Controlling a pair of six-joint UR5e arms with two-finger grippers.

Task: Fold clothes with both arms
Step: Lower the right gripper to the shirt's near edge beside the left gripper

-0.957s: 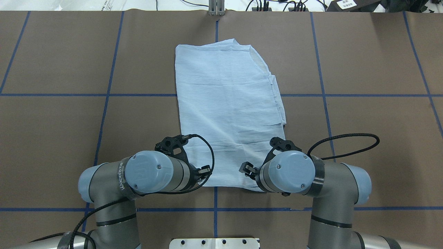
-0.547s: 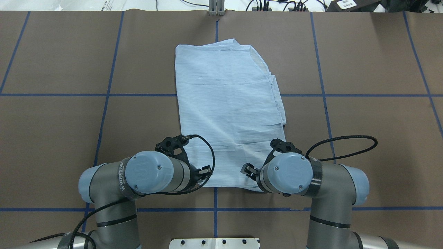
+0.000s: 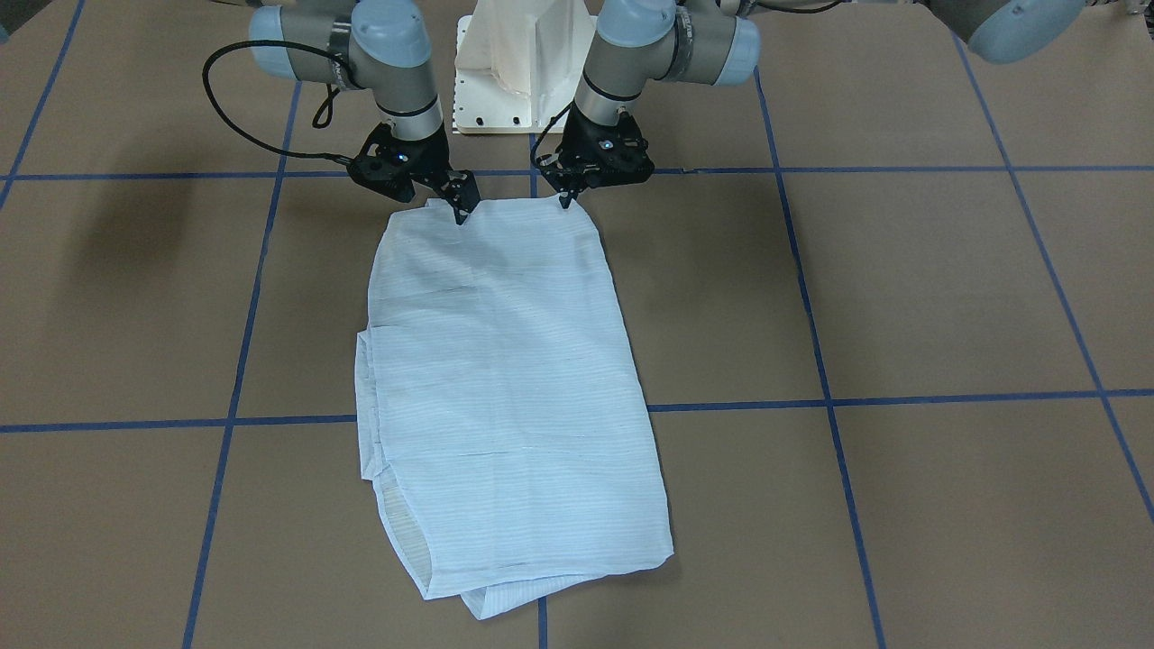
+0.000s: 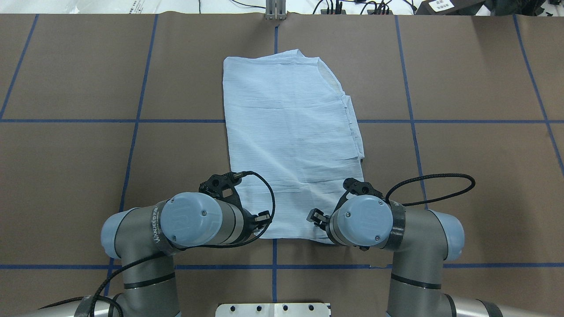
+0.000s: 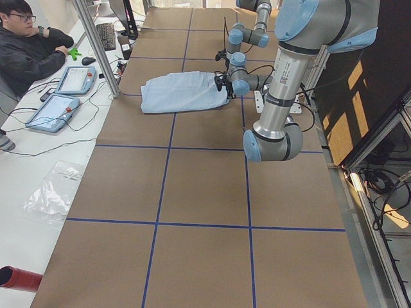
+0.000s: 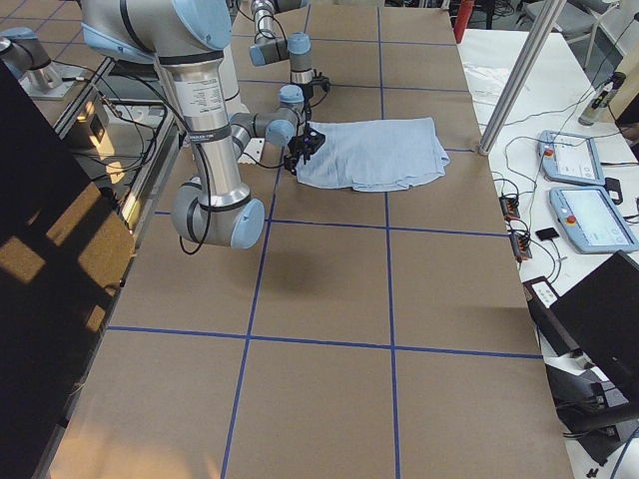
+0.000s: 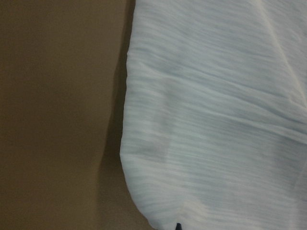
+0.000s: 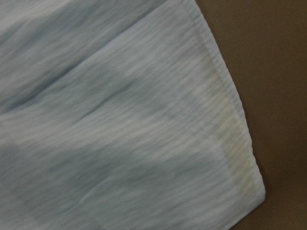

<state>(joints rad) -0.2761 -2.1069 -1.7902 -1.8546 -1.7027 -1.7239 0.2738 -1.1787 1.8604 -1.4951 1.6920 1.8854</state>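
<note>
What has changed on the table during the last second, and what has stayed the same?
The right arm shifted slightly toward the robot's left, and its cable loop followed. The left arm barely moved. The shirt lies as before, with the left gripper and right gripper at its near edge.

Left hand (image 3: 565,196) pinched, right hand (image 3: 462,210) lowered, open.

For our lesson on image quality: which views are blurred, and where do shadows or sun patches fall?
Both wrist views: the shirt is soft, out of focus; front-facing view: a soft dark shadow on the table at its left; exterior right view: sun patches on a dark panel; overhead view: sharp, evenly lit.
</note>
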